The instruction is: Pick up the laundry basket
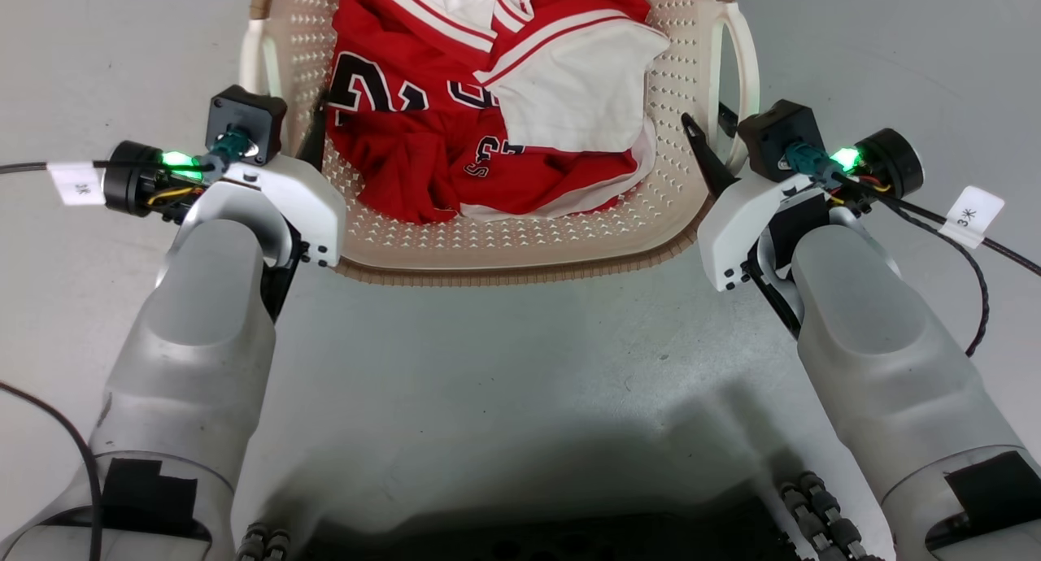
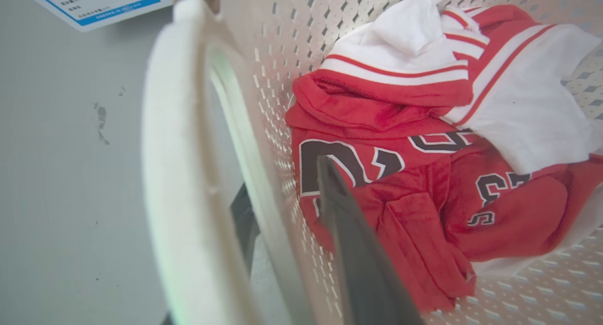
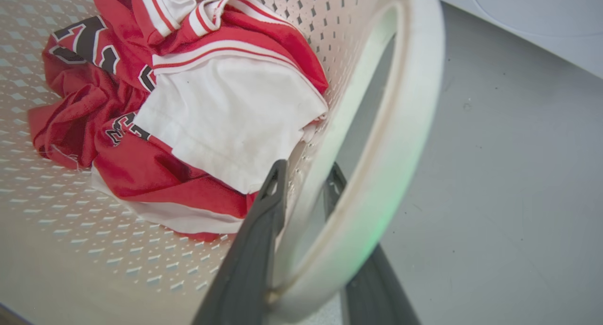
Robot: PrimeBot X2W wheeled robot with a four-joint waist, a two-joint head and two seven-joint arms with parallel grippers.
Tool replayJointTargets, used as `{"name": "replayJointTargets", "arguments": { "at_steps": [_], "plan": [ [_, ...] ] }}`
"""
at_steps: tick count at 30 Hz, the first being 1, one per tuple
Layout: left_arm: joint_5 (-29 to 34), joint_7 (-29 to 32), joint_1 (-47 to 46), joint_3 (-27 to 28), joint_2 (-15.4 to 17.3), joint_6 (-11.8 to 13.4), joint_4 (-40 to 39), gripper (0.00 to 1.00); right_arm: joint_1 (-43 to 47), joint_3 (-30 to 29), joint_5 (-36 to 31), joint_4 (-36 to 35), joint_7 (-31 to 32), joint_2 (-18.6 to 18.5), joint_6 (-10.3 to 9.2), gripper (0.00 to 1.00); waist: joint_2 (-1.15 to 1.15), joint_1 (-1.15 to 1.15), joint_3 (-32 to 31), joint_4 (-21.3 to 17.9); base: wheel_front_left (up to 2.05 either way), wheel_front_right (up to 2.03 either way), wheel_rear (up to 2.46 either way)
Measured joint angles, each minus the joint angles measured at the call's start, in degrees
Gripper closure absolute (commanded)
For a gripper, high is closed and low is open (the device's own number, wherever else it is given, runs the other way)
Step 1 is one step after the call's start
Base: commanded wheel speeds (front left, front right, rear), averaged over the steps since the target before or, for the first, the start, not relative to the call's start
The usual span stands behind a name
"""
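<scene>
- Straddling the side wall, the left gripper has its jaws apart: the inner finger is inside the laundry basket and stands clear of the perforated wall, and the outer finger is down in the gap behind the left handle
- Opposite side, the right gripper sits the same way, one finger inside and one outside behind the right handle; its inner finger lies close on the wall, and I cannot tell whether it is pinching
- Basket sits on the grey floor straight ahead, between the two grippers, near edge toward the robot
- Load: a red-and-white jersey crumpled on the bottom; it is soft and likely light, so it should barely affect balance
- Handling, judged: thin perforated plastic that holds its shape, though the walls probably flex under squeeze; the surface is smooth and may slip between the dark fingers
- Best hold, judged: the handle roots or the thicker woven-look rim, both sides together, lifted level so it neither twists nor tips
</scene>
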Motion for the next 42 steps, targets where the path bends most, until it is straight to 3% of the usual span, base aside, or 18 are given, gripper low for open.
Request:
{"name": "replayJointTargets", "arguments": {
  "at_steps": [17, 33, 42],
  "plan": [
    [-2.0, 0.6, 1.4, -1.0, -2.3, 0.4, 2.7, 1.00, 0.3, -1.3, -0.8, 4.7, 0.1, -0.2, -0.04, 1.00, -0.01, 0.08, -6.6, 0.4, 0.00, 0.00, 0.00],
    [-5.1, 0.6, 8.4, -1.7, -5.5, -1.2, 9.5, 1.00, 6.1, -1.2, -1.9, 12.0, 0.2, -0.1, 0.02, 1.00, -0.01, 0.05, -22.2, 1.7, 0.00, 0.00, 0.00],
    [-7.0, 4.2, 11.7, -3.7, -6.7, -1.9, 12.6, 1.00, 10.4, 1.7, 0.5, 13.4, 4.9, -0.1, 0.02, 1.00, -0.01, 0.04, -32.1, 2.3, 0.00, 0.00, 0.00]
  ]
}}
